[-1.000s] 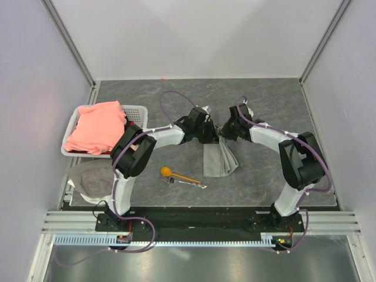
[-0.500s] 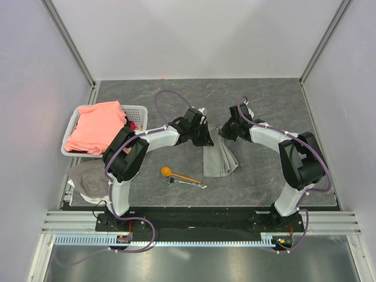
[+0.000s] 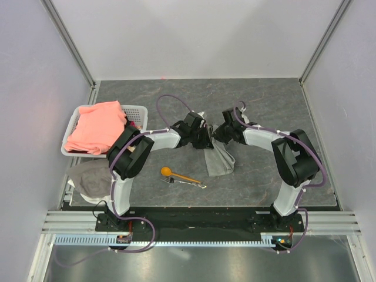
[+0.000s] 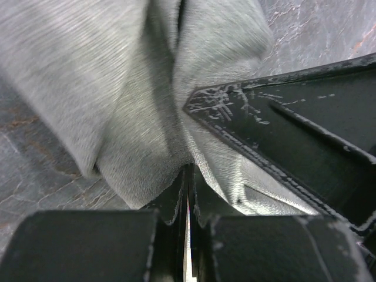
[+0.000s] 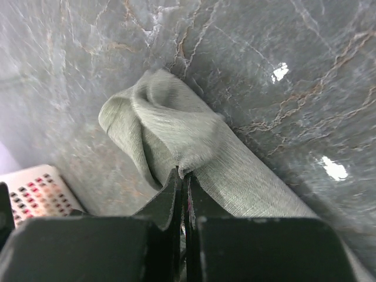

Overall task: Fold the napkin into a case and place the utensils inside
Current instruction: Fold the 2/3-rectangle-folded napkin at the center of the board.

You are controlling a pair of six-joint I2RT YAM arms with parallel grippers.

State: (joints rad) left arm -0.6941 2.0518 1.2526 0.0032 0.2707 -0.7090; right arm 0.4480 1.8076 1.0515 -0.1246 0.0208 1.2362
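The light grey napkin (image 3: 220, 160) hangs bunched on the table's middle, its top edge held by both grippers. My left gripper (image 3: 205, 141) is shut on the napkin's upper left corner (image 4: 147, 117). My right gripper (image 3: 218, 137) is shut on its upper right edge (image 5: 176, 129). The two grippers are close together. The orange spoon (image 3: 178, 174) and the silvery fork (image 3: 187, 183) lie side by side on the table, in front and to the left of the napkin.
A white basket (image 3: 133, 111) with a salmon-pink cloth (image 3: 97, 126) stands at the left; it also shows in the right wrist view (image 5: 29, 188). A whitish-grey rag (image 3: 88, 179) lies at the front left. The table is dark grey stone pattern.
The right gripper has moved left toward the left gripper, and the napkin has bunched narrower and shifted a little left. The left arm's elbow swung slightly.
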